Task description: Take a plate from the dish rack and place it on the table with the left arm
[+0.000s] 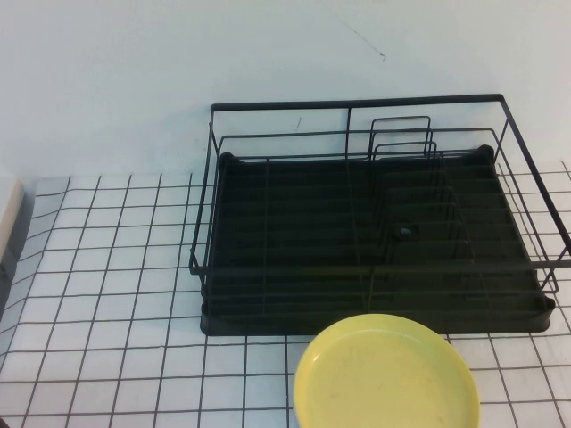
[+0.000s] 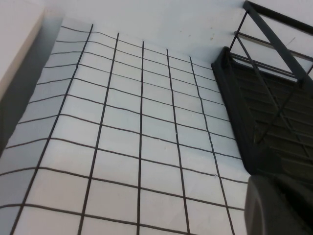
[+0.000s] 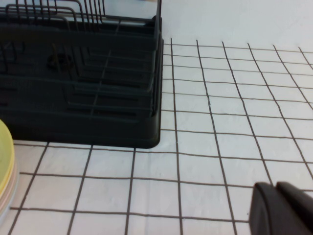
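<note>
The pale-yellow plate (image 1: 386, 373) lies on top of a stack of plates on the table (image 1: 116, 294), just in front of the dish rack (image 1: 268, 323) toward its right half. Its edge also shows in the right wrist view (image 3: 5, 161). The black wire rack holds no plates between its upright dividers. Neither arm appears in the high view. My left gripper (image 2: 281, 205) is shut and holds nothing, low over the tiled surface beside the rack's left end (image 2: 239, 122). My right gripper (image 3: 276, 205) is shut and holds nothing, low over the table off the rack's right front corner (image 3: 151, 132).
A pale boxy object (image 1: 7, 214) stands at the table's far left edge, also seen in the left wrist view (image 2: 14, 39). A plain light wall rises behind the rack. Bare tiled surface lies to the left of the rack and plate.
</note>
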### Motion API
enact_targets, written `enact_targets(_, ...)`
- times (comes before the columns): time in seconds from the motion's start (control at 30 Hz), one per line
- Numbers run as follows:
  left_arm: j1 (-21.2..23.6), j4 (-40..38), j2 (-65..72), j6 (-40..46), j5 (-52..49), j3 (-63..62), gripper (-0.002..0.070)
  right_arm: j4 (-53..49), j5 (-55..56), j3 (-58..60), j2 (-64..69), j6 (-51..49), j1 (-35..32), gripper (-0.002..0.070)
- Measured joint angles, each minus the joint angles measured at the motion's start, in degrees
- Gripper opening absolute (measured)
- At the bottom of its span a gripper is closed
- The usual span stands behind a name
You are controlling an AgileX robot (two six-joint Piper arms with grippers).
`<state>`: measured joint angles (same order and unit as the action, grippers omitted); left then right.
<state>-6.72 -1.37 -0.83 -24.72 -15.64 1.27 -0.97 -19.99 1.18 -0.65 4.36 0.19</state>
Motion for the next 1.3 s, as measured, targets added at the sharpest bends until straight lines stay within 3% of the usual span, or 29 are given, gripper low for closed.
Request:
enact_targets(0.23, 0.0, 0.0, 0.0, 3.88, -1.7, -0.1, -0.0002, 0.0, 0.0, 0.0, 0.0, 0.0, 0.0, -0.0002)
enact_targets(0.33, 0.0, 0.0, 0.0, 12.82, -1.7, -0.1, -0.0002, 0.0, 0.0, 0.0, 0.0, 0.0, 0.0, -0.0002)
enact_targets(0.47, 0.0, -0.45, 0.0, 30.93, -1.8, -0.1, -0.0002, 0.0, 0.0, 0.0, 0.0, 0.0, 0.0, -0.0002)
enact_targets(0.6, 0.0, -2.91, 0.0, 40.8, -1.92, -0.1, -0.0002, 0.0, 0.0, 0.0, 0.0, 0.0, 0.0, -0.0002)
enact_targets(1.0, 0.04, -4.01, 0.0, 43.3, -2.3, -0.1, -0.0002, 0.0, 0.0, 0.0, 0.0, 0.0, 0.0, -0.0002)
enact_targets(1.3, 4.28, -6.18, 0.0, 41.68, -3.0, -0.22, -0.0002, 0.0, 0.0, 0.0, 0.0, 0.0, 0.0, -0.0002)
